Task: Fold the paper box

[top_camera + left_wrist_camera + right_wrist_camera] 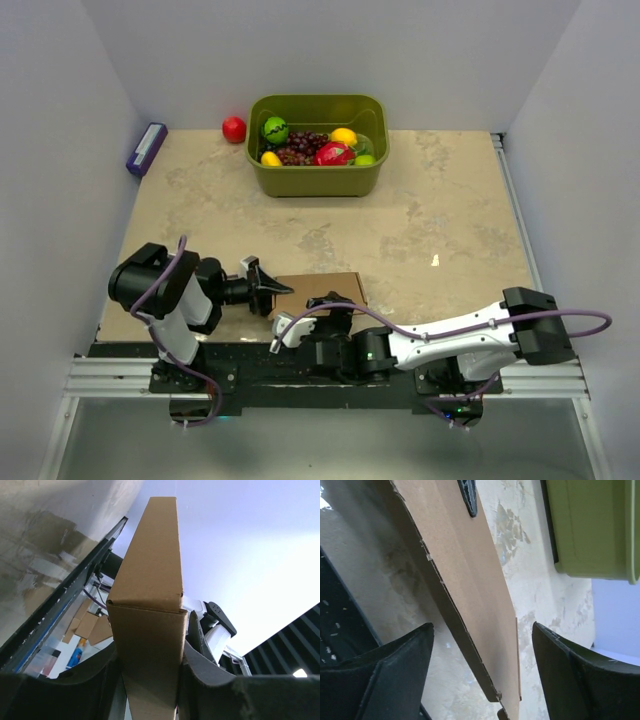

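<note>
The paper box is a flat brown cardboard piece near the table's front edge. My left gripper is shut on its left end. In the left wrist view the paper box stands on edge, pinched between both pads of that gripper. My right gripper reaches in from the right at the box's near side. In the right wrist view the right gripper is open. The paper box runs slantwise between its dark fingers without touching either.
An olive-green tub of fruit stands at the back middle, and its wall also shows in the right wrist view as the green tub. A red ball and a slim purple pack lie at the back left.
</note>
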{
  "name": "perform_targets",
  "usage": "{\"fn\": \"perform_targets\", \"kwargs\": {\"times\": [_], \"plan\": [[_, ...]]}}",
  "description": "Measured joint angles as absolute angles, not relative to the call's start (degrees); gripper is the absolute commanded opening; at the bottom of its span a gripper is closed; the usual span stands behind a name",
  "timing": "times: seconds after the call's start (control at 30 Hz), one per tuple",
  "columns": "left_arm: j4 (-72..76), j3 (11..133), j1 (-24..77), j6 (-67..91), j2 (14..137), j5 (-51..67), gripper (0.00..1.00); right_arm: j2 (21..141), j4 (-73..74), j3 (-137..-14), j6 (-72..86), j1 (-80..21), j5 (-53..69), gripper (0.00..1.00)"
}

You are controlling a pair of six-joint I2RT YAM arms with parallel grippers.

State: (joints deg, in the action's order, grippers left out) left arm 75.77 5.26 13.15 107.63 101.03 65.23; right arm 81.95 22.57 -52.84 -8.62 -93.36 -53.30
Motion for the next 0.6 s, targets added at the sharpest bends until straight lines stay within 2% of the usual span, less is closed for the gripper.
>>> {"fn": "perform_targets", "kwargs": {"times": [0.3,0.43,0.57,0.6], "plan": [[75.83,4.78,13.13,111.42,99.50,66.02,0.03,83.24,18.85,-51.81,-11.70,-90.65,-54.04,0.57],[75.75,4.71,12.84,112.42,98.98,65.76,0.03,83.83,18.70,-51.81,-12.23,-87.18,-50.24,0.48],[75.55,4.71,12.43,112.97,98.70,65.06,0.11,83.83,19.53,-51.88,-13.67,-84.82,-45.06,0.37],[75.44,4.71,12.40,112.97,98.65,64.97,0.14,83.83,19.79,-51.90,-14.09,-84.62,-44.27,0.30]]}}
